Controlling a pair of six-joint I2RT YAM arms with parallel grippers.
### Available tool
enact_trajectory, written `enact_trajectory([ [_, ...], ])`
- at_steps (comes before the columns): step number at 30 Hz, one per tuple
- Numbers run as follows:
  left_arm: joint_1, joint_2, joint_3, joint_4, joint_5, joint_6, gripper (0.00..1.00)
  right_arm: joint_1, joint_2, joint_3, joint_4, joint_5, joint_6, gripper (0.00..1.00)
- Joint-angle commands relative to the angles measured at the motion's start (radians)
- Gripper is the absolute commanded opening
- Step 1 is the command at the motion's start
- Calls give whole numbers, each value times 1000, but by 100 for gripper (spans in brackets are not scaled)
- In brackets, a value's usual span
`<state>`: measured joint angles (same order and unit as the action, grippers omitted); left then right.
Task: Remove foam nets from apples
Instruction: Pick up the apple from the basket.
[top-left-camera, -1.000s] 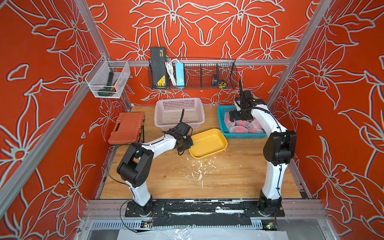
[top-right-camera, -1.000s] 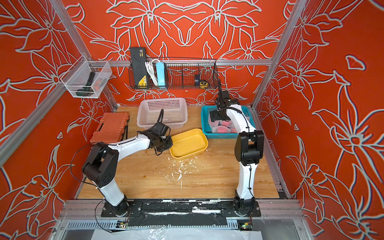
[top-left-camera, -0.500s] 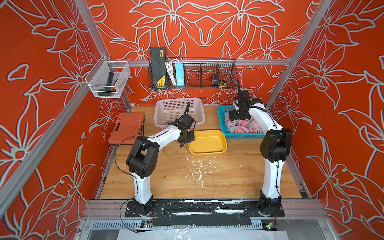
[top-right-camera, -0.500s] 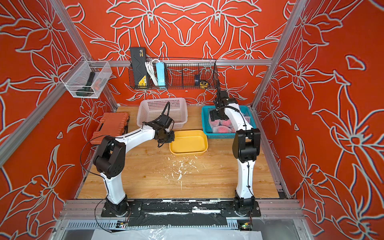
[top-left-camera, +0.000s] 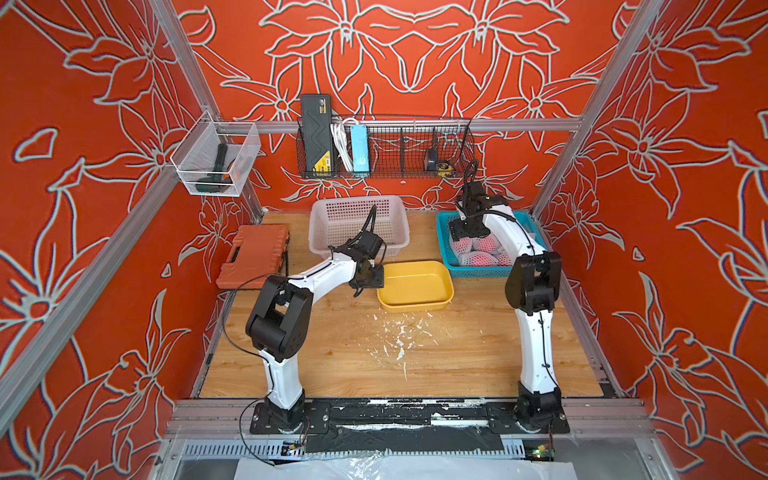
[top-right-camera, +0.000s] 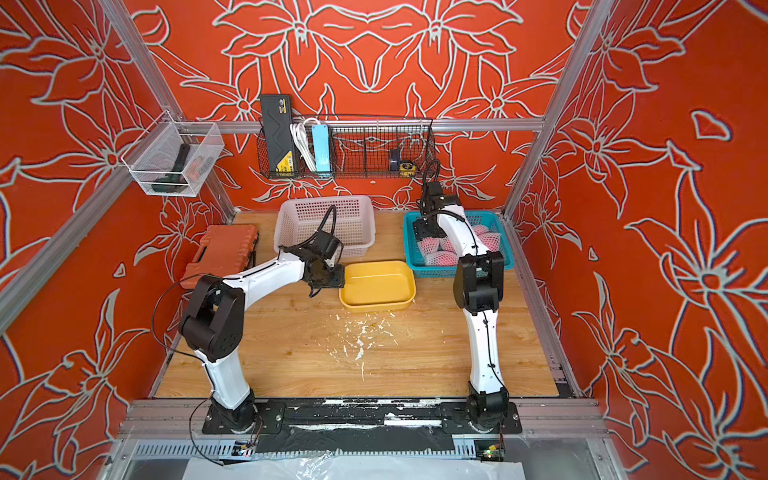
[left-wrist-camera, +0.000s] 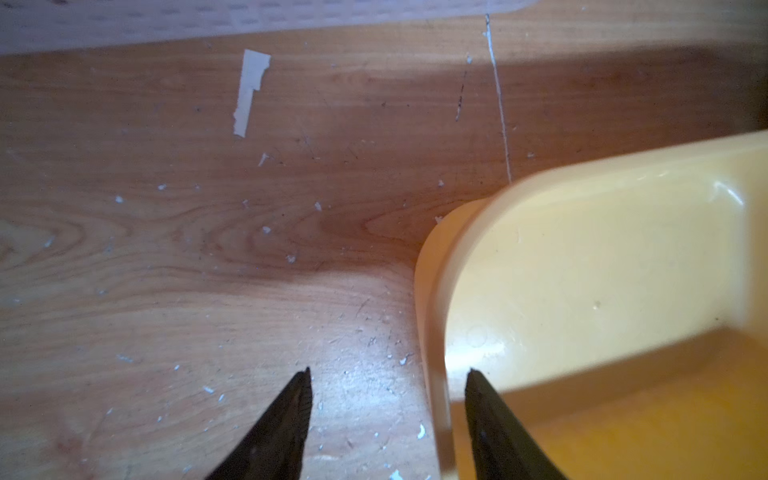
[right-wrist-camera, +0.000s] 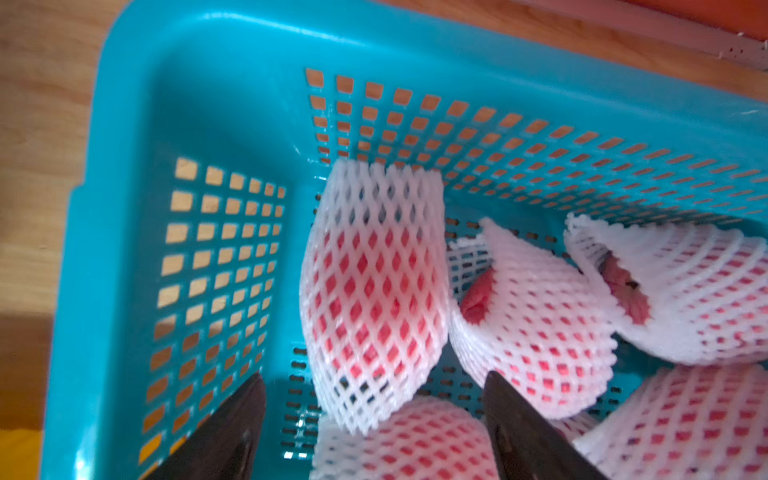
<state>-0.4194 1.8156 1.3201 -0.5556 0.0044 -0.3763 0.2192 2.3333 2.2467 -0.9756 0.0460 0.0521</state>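
Progress: nil, by look. Apples (right-wrist-camera: 478, 299) seen all inside foam nets (right-wrist-camera: 374, 291), piled in blue basket (right-wrist-camera: 124, 208), table's 2 o'clock. Yellow tray (top-left-camera: 415, 282) near ctr and white basket (top-left-camera: 357, 216) at 12 o'clock both empty. R gripper (right-wrist-camera: 374, 376) spread over one netted apple. L gripper (left-wrist-camera: 388, 370) spread, astride tray rim. Every net left to pull.
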Motion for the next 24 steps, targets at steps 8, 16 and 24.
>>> enact_trajectory([
  [8,31,-56,-32,30,40,51,60,12,149,145,-114,47,0,79],
  [16,41,-76,-52,45,46,59,61,13,184,137,-109,63,-1,80],
  [24,68,-122,-64,56,43,60,64,14,232,174,-109,35,5,83],
])
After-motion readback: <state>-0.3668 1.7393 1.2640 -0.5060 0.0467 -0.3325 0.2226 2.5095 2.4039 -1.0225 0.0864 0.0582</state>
